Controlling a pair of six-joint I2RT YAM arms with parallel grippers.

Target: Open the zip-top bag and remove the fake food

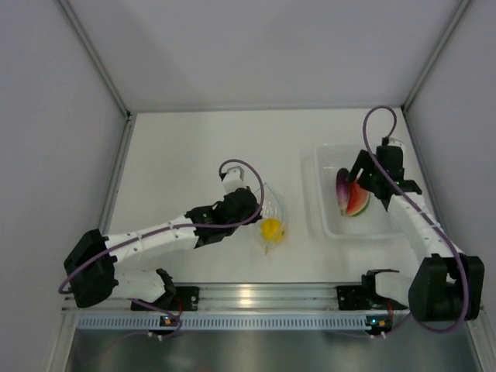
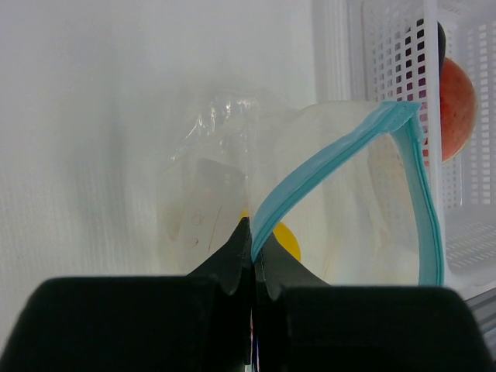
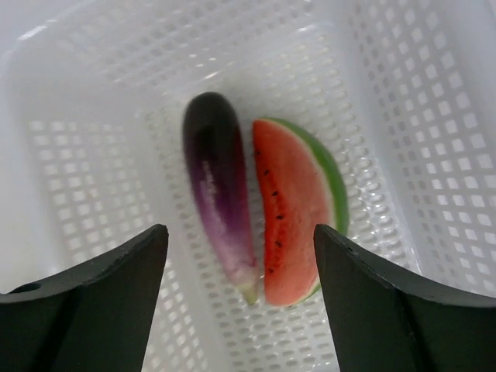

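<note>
Pinching the zip-top bag point(image 2: 225, 139) by its strip, your left gripper point(image 2: 252, 232) holds it open, lemon point(image 1: 270, 228) not yet out; right gripper point(image 3: 240, 236) spread above eggplant point(image 3: 217, 174) and watermelon wedge point(image 3: 291, 209) in the basket point(image 3: 434, 116).

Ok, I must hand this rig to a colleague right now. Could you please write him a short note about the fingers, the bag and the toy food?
Left gripper: fingers shut on the clear crinkly plastic zip-top bag, pinching it at its teal zip strip. The bag's mouth stands open.
Right gripper: open and empty, over the white perforated plastic basket.
Done: bag opened. The slim purple toy eggplant and the red watermelon wedge lie side by side in the basket.
To do: the round yellow toy fruit is inside the bag and needs taking out.
</note>
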